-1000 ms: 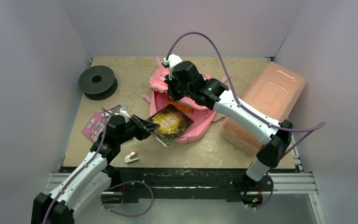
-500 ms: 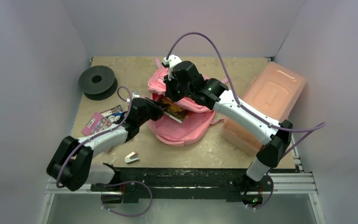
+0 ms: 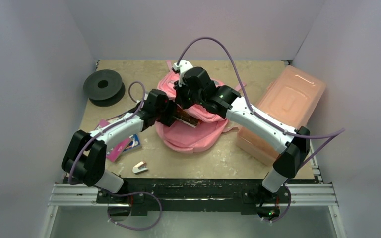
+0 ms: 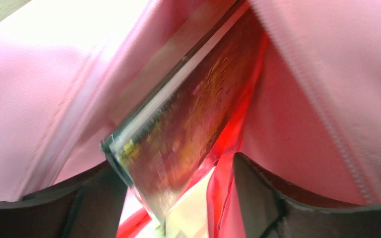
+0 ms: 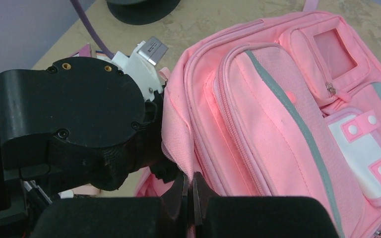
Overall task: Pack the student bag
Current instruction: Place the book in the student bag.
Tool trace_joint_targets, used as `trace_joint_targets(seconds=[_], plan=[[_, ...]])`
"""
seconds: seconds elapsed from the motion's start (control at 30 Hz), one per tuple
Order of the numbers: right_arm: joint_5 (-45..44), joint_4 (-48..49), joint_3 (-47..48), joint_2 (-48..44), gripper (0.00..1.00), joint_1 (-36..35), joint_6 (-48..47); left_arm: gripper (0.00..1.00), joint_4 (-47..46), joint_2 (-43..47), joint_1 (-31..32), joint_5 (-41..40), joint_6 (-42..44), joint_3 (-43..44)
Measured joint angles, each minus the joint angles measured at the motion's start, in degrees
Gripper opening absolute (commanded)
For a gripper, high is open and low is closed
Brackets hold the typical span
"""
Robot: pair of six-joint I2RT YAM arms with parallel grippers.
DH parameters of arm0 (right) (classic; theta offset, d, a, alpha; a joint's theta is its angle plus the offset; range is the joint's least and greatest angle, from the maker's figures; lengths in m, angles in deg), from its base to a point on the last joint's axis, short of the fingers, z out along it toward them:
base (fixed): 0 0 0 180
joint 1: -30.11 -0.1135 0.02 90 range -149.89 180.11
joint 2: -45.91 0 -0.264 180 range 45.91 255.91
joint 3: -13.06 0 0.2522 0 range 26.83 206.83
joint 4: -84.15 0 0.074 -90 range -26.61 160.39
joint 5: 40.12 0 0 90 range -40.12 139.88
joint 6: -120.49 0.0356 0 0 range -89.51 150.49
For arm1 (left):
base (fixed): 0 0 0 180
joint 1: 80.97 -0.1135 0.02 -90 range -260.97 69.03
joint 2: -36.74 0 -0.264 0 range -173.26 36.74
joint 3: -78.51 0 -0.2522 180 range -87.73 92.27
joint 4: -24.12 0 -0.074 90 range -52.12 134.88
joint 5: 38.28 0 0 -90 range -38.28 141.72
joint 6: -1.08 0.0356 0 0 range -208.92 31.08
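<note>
Near the worktop's middle, toward its far edge, the backpack [image 3: 193,136] is lying flat. The right end effector [image 5: 188,196] is pinching its opening rim, and the left end effector [image 3: 171,113] is releasing a book [image 4: 188,114] inside the opening. The next move is likely drawing the left end effector back out.

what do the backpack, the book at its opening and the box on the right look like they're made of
Backpack: woven fabric, likely nylon or polyester, matte; visible weave, stitched seams and zips.
Book: paper pages under a glossy, possibly laminated cover; white page edge and reflections show.
Box: rigid plastic, smooth and seemingly translucent; moulded lid shape, soft sheen.
</note>
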Motion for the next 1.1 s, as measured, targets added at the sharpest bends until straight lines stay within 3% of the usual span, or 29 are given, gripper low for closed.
trace_joint_targets(seconds=[0.23,0.37,0.5,0.6,0.63,0.7,0.8,0.9,1.1], plan=[[0.2,1.5,-2.6,0.0,0.0,1.0,-0.2,0.78,15.2,0.2,-2.1,10.4,3.3,4.1],[0.2,2.0,-4.0,-0.2,0.0,1.6,-0.3,0.76,17.1,2.7,-2.7,14.9,6.5,3.0],[0.3,2.1,-4.1,0.0,0.0,1.7,-0.5,0.75,16.9,10.2,-2.7,16.5,11.5,-1.9],[0.2,2.2,-4.4,0.2,0.02,1.7,-1.2,0.75,16.5,20.7,-2.7,16.6,17.4,-7.0],[0.2,2.2,-4.6,0.2,0.09,1.7,-1.4,0.75,16.9,25.3,-2.8,16.5,19.6,-8.8],[0.5,2.4,-5.3,0.6,0.37,1.7,-2.0,0.77,18.9,34.4,-3.0,16.5,23.7,-11.0],[3.0,3.3,-7.4,2.0,0.59,1.8,-2.3,0.79,25.7,49.4,-3.9,15.0,31.1,-10.9],[8.0,5.4,-10.8,4.1,0.71,1.8,-0.9,0.84,34.4,62.6,-4.2,11.7,37.5,-7.2],[10.5,12.0,-10.1,10.6,0.75,-2.4,6.0,0.85,47.0,77.6,-4.2,1.7,43.2,5.7]])
